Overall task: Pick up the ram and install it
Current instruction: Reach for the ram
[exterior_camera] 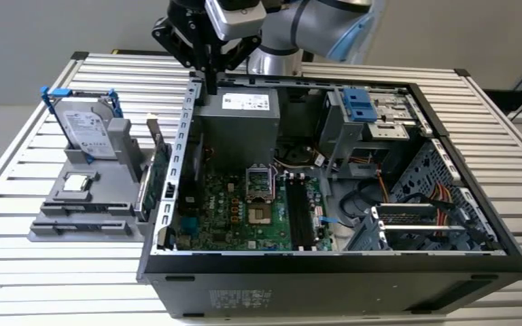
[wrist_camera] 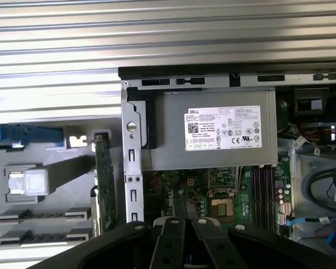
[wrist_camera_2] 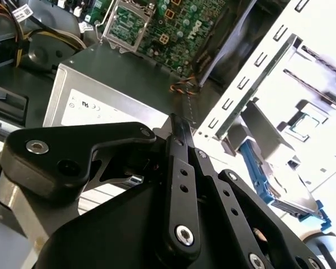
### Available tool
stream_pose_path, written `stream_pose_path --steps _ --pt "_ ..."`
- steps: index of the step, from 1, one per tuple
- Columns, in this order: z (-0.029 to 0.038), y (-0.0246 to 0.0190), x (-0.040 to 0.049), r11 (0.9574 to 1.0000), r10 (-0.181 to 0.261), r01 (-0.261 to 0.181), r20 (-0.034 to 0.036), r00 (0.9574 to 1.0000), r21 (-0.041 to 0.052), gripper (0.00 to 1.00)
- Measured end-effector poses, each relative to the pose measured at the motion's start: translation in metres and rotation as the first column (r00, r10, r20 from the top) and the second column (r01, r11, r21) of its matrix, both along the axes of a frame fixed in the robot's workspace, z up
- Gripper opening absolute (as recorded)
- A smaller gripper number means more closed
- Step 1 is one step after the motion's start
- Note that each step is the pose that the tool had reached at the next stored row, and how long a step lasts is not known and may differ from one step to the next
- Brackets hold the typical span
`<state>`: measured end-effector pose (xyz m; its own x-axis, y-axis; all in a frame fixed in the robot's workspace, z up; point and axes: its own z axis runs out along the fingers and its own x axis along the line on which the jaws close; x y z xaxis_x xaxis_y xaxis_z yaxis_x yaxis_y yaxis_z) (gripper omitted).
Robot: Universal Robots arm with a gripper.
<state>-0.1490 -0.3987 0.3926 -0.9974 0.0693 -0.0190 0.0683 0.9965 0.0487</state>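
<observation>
The grey-and-blue robot arm (exterior_camera: pixel 320 27) holds its black tool (exterior_camera: pixel 211 84) pointing straight down over the far edge of the open black metal computer case (exterior_camera: pixel 334 261), fingers (wrist_camera_2: pixel 182 147) pressed together, gripping nothing.

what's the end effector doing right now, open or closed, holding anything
End effector: closed, with nothing visibly held between its fingers; it hangs near the grey metal power supply box.
</observation>
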Motion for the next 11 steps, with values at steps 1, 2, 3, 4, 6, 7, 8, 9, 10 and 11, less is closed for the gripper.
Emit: stream_pose_path --steps 1,2,3,4,6,7,8,9,10,11 --pt "0.0 0.0 -0.001 1.0 0.0 0.0 0.0 1.0 0.0 0.0" --pt "0.0 0.0 -0.002 1.0 0.0 0.0 0.0 1.0 0.0 0.0" --pt "0.0 0.0 -0.003 1.0 0.0 0.0 0.0 1.0 0.0 0.0" --pt "0.0 0.0 -0.0039 1.0 0.0 0.0 0.0 1.0 0.0 0.0" --pt "-0.0001 0.0 -0.006 1.0 0.0 0.0 0.0001 1.0 0.0001 0.0" --pt "0.0 0.0 -0.0071 1.0 0.0 0.0 0.0 1.0 0.0 0.0" --pt "0.0 0.0 -0.008 1.0 0.0 0.0 0.0 1.0 0.0 0.0" --pt "0.0 0.0 -0.0091 1.0 0.0 0.0 0.0 1.0 0.0 0.0" --pt "0.0 0.0 -0.0102 1.0 0.0 0.0 0.0 1.0 0.0 0.0" --pt "0.0 0.0 -0.0112 1.0 0.0 0.0 0.0 1.0 0.0 0.0"
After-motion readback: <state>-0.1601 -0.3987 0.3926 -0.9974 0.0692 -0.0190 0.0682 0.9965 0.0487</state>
